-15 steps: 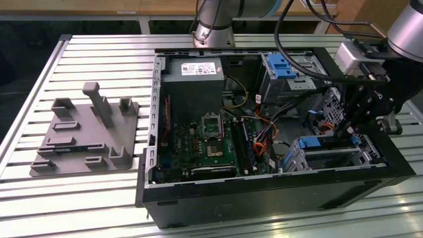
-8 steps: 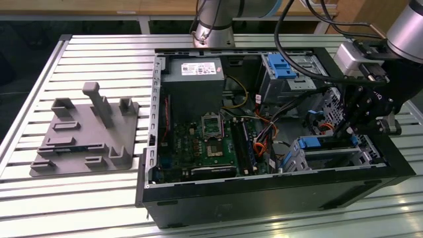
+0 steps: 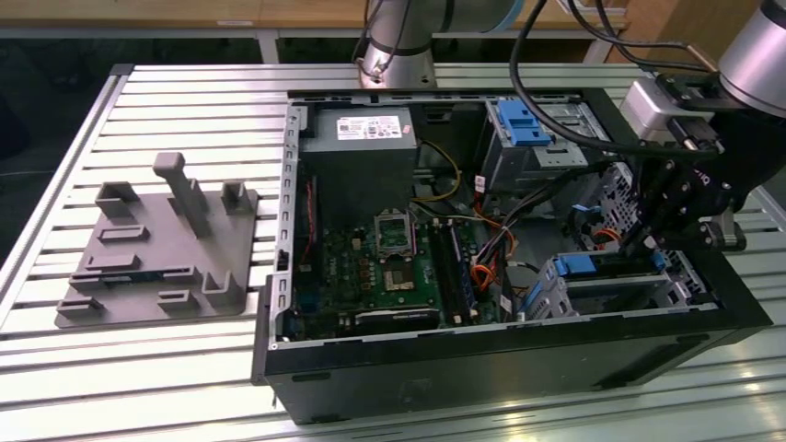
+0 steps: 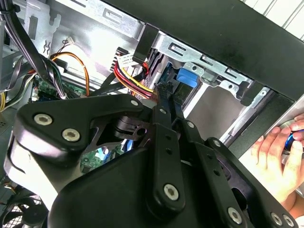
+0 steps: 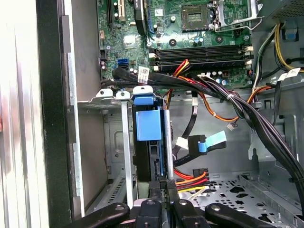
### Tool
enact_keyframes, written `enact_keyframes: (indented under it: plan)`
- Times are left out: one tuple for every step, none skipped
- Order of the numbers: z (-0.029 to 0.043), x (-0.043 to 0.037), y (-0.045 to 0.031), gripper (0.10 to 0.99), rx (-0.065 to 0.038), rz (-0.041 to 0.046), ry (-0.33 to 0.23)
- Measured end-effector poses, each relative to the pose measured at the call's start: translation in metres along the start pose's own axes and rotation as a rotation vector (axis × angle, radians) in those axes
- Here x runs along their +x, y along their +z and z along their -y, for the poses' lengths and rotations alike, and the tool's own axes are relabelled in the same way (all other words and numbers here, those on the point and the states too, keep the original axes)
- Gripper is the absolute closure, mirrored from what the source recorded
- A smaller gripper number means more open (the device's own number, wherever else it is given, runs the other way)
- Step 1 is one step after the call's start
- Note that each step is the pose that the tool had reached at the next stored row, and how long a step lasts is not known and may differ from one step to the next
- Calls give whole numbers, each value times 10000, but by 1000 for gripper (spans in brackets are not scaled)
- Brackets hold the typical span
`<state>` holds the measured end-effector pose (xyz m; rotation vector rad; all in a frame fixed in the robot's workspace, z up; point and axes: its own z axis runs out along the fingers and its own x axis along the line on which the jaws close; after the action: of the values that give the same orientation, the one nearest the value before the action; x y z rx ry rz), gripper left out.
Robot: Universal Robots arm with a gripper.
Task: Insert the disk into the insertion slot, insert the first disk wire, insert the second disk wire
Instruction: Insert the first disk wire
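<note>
Tool (image 5: 162, 184) tight around a black wire plug (image 4: 160, 88), half-hidden behind its fingers (image 4: 164, 118), against the disk (image 5: 148, 126).

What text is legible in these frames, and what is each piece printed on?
No text can be read with confidence.
white label on the power supply: print too small to read.
white cable tag: blurred, unreadable.
motherboard markings: too small to read.
</note>
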<state>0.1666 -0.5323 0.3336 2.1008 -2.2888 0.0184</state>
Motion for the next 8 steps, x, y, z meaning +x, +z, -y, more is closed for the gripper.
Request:
enact_keyframes:
  plan:
    - [0,0,-1,922,0,1,0]
    - [0,0,-2,922,0,1,0]
    - [0,0,-3,922,0,1,-1]
    - [0,0,-5,922,0,0,0]
    - [0,0,-9,922,0,-2,0]
    - [0,0,-11,922,1,-1,0]
    - [0,0,-14,922,1,-1,0]
    - [0,0,-14,922,0,0,0]
